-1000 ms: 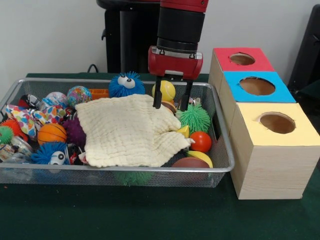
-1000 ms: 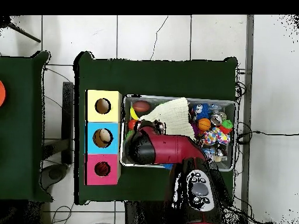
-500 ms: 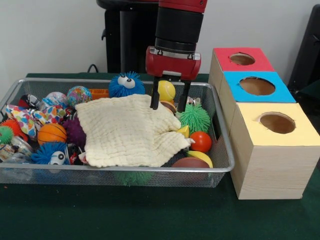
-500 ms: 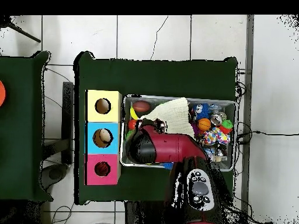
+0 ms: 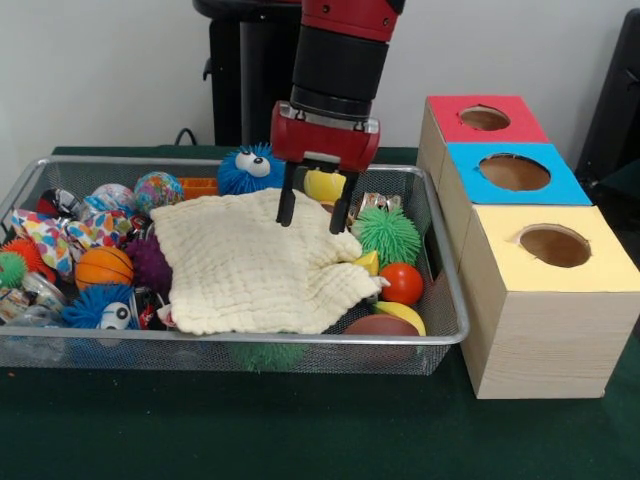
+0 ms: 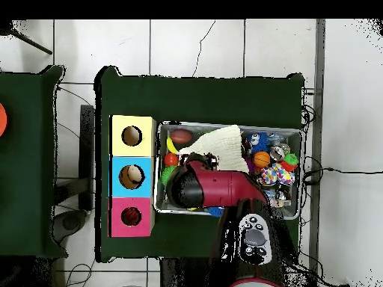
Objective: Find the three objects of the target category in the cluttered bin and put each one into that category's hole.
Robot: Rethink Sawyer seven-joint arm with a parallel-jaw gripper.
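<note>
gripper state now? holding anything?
Gripper: open, holding nothing, fingers apart just above the far edge of the cream cloth in the wire bin.

Front view: camera close, well above table height, facing down at a slant across the dark green table (image 5: 300, 430) toward the white back wall. The silver wire-mesh bin (image 5: 230, 345) and the wooden three-hole box with red, blue and yellow tops (image 5: 520, 250) fill most of the width.

Overhead view: camera high, looking straight down, much farther off; white tiled floor surrounds the table (image 6: 202, 97).

Shared: table, bin (image 6: 228, 125), box (image 6: 132, 176), the cream waffle-weave cloth (image 5: 255, 265) (image 6: 224, 146) and the red and black arm (image 5: 340, 60) (image 6: 217, 188). The overhead view is turned half round, with the box at picture left instead of right.
</note>
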